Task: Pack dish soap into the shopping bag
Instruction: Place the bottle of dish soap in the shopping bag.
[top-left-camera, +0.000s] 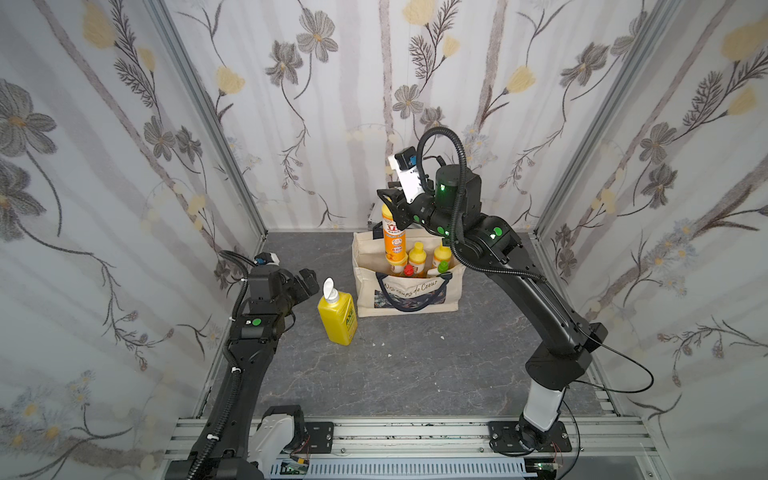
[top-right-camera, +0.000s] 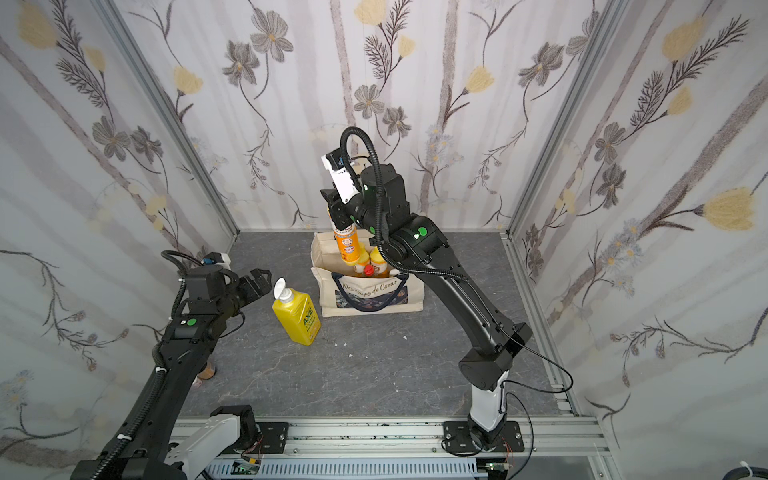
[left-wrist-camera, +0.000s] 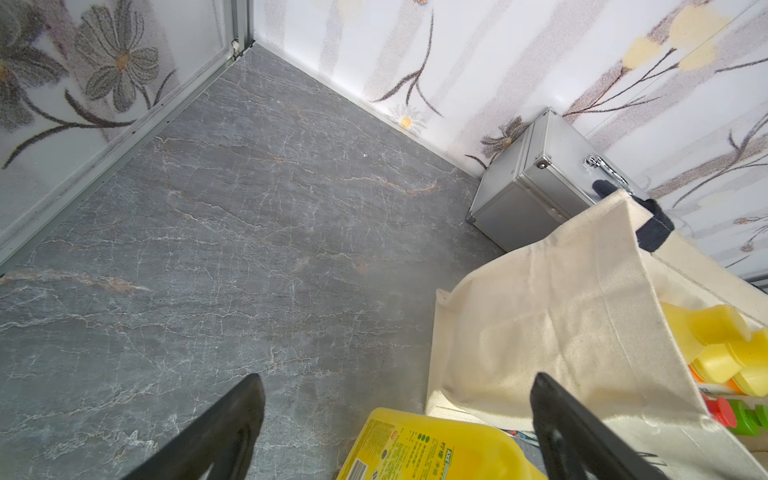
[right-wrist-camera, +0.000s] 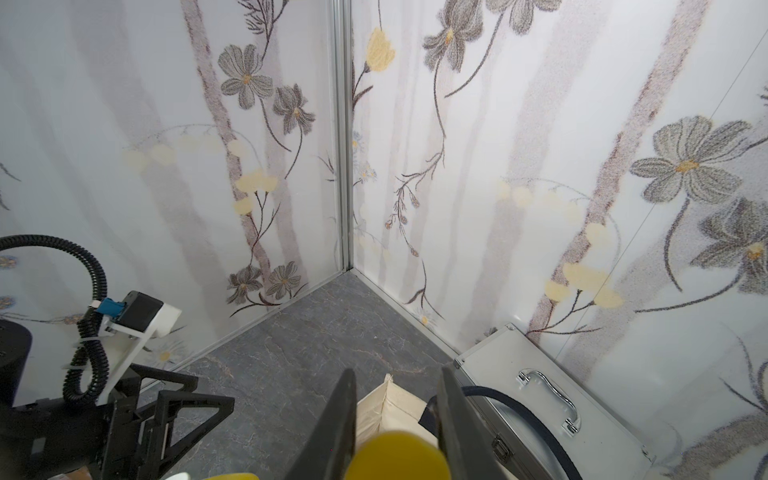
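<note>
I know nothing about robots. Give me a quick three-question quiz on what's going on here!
1. True or false: the yellow pump bottle is inside the shopping bag.
2. Which arm's gripper holds the orange bottle: A) left, B) right?
3. Fill in: behind the bag stands a silver ____.
Key: 1 false, the pump bottle stands on the floor beside the bag. 2 B, the right gripper. 3 case.

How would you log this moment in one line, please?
right tool: shut on orange bottle over shopping bag; left tool: open; pump bottle: unpacked
</note>
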